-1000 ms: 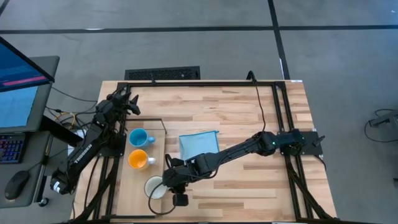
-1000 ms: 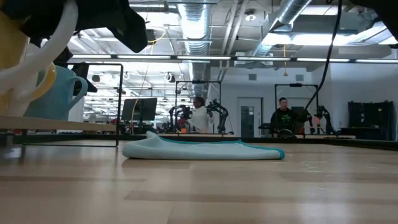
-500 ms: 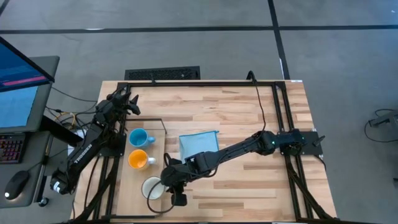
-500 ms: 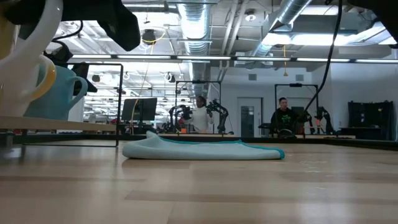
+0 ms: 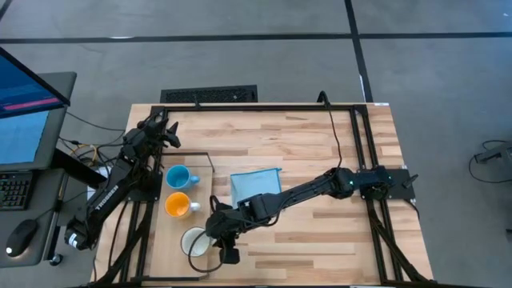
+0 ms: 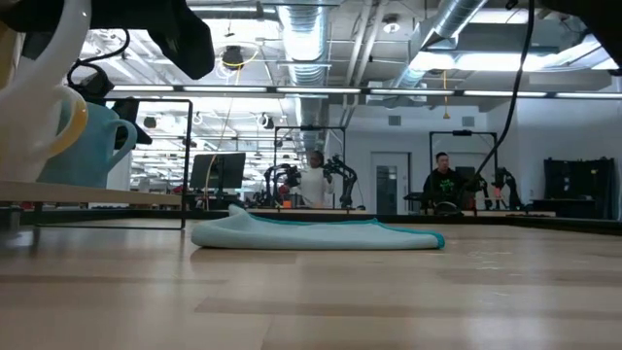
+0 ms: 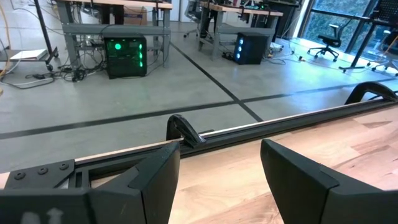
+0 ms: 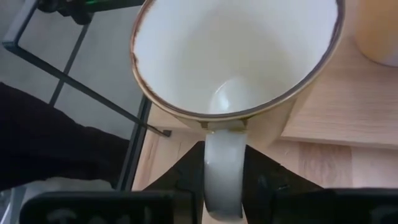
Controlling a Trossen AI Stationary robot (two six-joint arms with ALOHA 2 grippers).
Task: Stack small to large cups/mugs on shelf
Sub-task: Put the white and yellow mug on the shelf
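Note:
The white mug (image 5: 195, 242) is at the near end of the pale shelf board (image 5: 162, 232); my right gripper (image 5: 211, 237) is shut on it. Its white handle also shows in the low view (image 6: 60, 78). The orange mug (image 5: 177, 205) and the light blue mug (image 5: 177, 177) stand upright on the shelf, farther back. The blue mug also shows in the low view (image 6: 92, 146). My left gripper (image 5: 166, 133) is open and empty near the table's far left corner, fingers apart in its wrist view (image 7: 221, 168). My right gripper (image 8: 225, 171) pinches the white mug's handle (image 8: 222, 155) between its two fingers (image 8: 186, 171), coming from the table's right side. The mug's opening (image 8: 236, 56) tips toward the wrist camera. I cannot tell whether its base touches the shelf.
A blue cloth (image 5: 254, 184) lies mid-table right of the shelf, also in the low view (image 6: 316, 233). The shelf's thin black wire frame (image 5: 210, 164) stands at its far end. Black rails (image 5: 360, 152) run along the table's edges. People and other robots show in the room behind.
My right gripper has carried the white mug a little toward the table's left edge, over the shelf's near end, still shut on the handle.

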